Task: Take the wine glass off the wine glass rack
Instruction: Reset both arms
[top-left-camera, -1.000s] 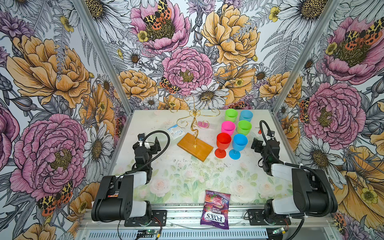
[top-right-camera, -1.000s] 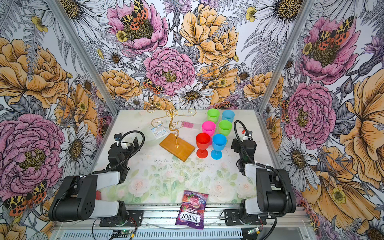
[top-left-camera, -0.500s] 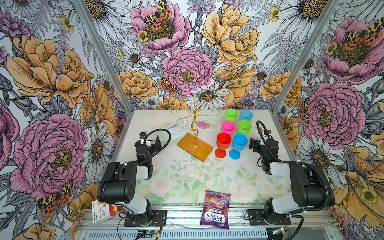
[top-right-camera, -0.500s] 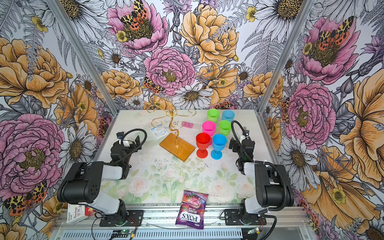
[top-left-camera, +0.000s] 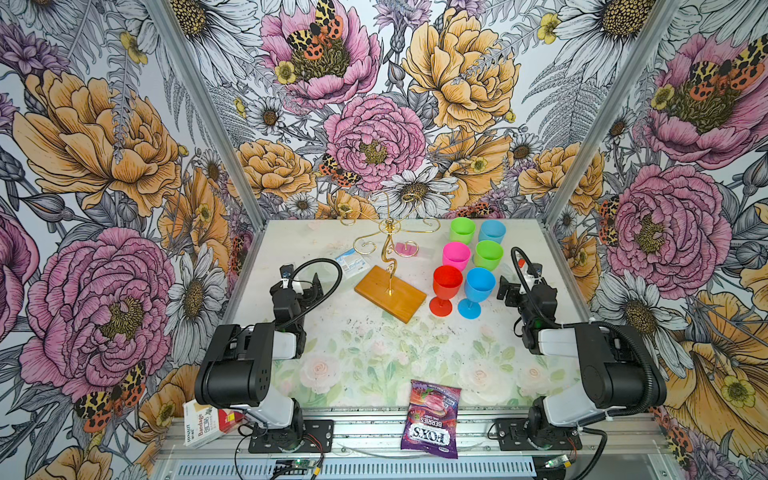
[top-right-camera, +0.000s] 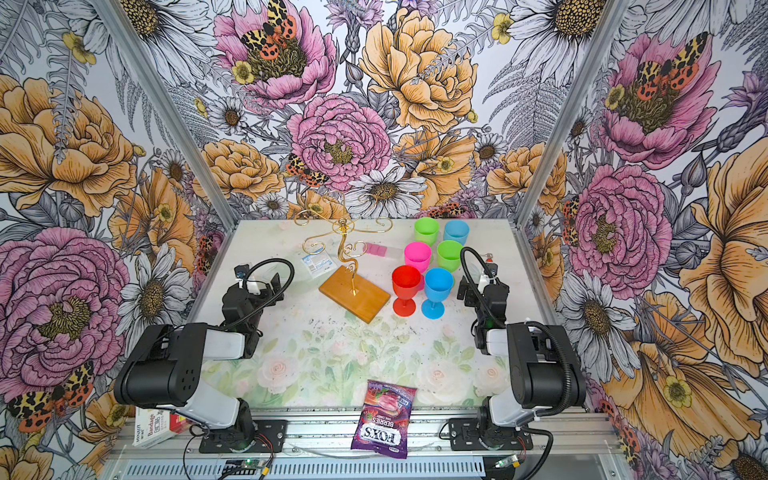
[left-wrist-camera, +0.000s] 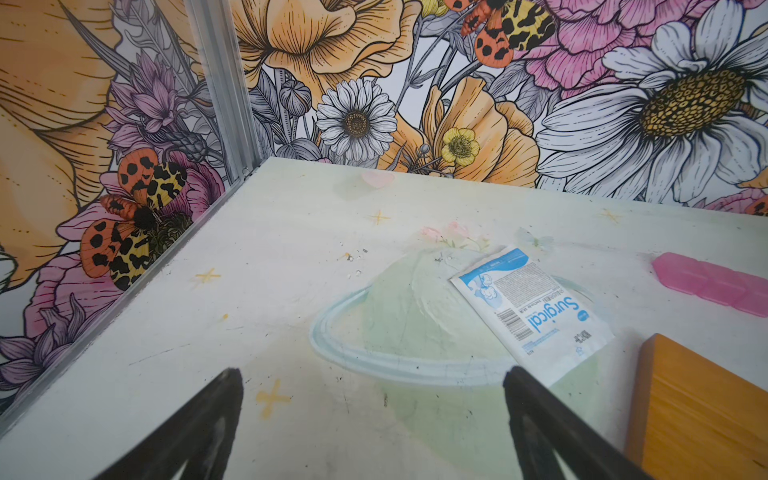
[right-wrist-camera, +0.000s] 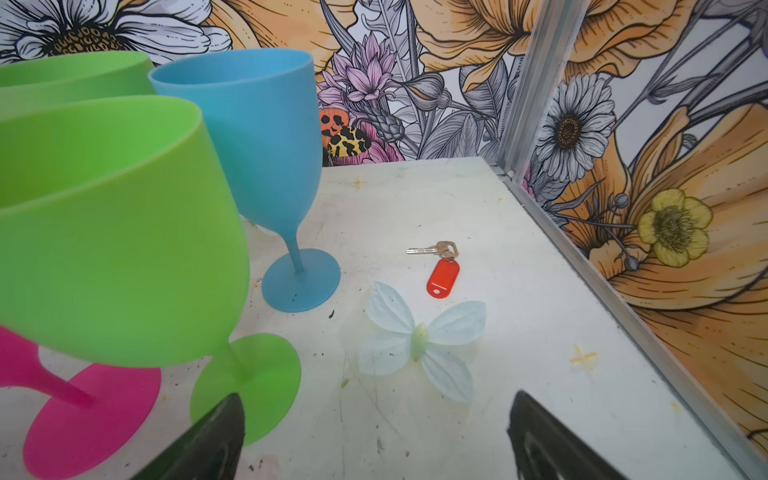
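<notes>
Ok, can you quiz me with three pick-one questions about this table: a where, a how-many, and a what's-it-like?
1. Where is the candy bag? A back corner; B front edge of the table; C right wall.
2. How many wine glasses stand upright? A four; B six; C eight.
3. The wine glass rack is: A bare; B holding one glass; C tipped over.

B: it lies across the near edge. B: two green, two blue, one pink, one red. A: nothing hangs on its gold arms.
</notes>
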